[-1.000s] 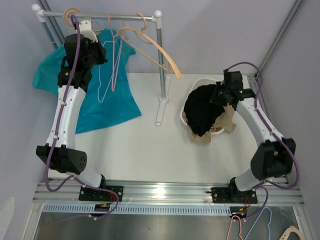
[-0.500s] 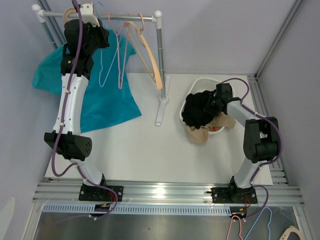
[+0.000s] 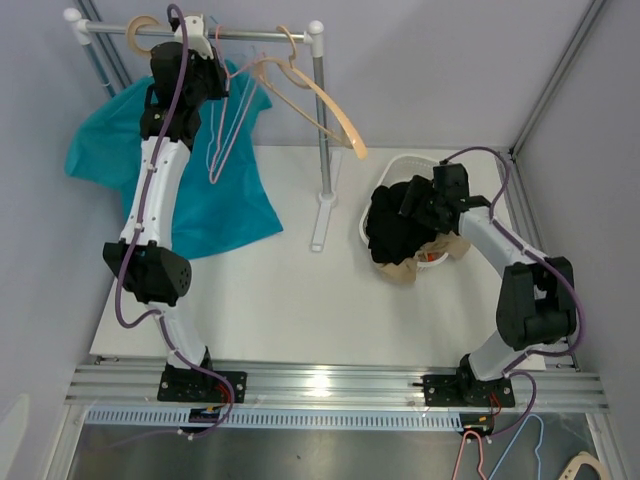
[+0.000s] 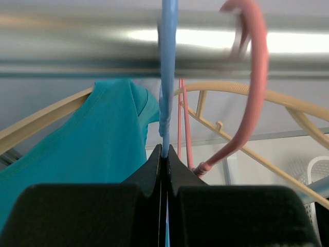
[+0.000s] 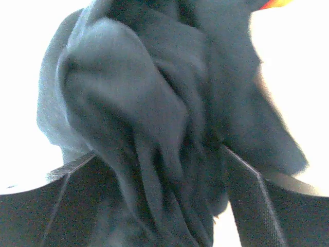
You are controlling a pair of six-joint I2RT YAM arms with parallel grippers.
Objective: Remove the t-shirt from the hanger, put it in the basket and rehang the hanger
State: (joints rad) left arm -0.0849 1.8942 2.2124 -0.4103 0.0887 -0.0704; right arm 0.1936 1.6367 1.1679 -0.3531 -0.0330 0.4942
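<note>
High at the clothes rail (image 3: pixel 240 34), my left gripper (image 3: pixel 205 42) is shut on the hook of a blue wire hanger (image 4: pixel 167 77) that loops over the rail (image 4: pixel 77 46); the jaws (image 4: pixel 165 154) pinch the wire just under it. A teal t-shirt (image 3: pixel 190 190) hangs at the rail's left end on a wooden hanger (image 4: pixel 46 116). Over at the right, my right gripper (image 3: pixel 410 200) stands open above a black t-shirt (image 3: pixel 395 225) heaped in the white basket (image 3: pixel 400 163). Its fingers (image 5: pixel 267 211) lie either side of the black cloth (image 5: pixel 154 103) without pinching it.
A pink wire hanger (image 3: pixel 235 120) and an empty wooden hanger (image 3: pixel 320 100) hang on the rail beside the blue one. The rack's post (image 3: pixel 322 140) and foot stand mid-table. A tan garment (image 3: pixel 405 270) spills over the basket's near rim. Spare hangers (image 3: pixel 500 450) lie below the table's near edge.
My right gripper has opened and let go of the black t-shirt, which has settled into the basket. My left gripper has shifted right along the rail with the blue hanger; the hangers swing.
</note>
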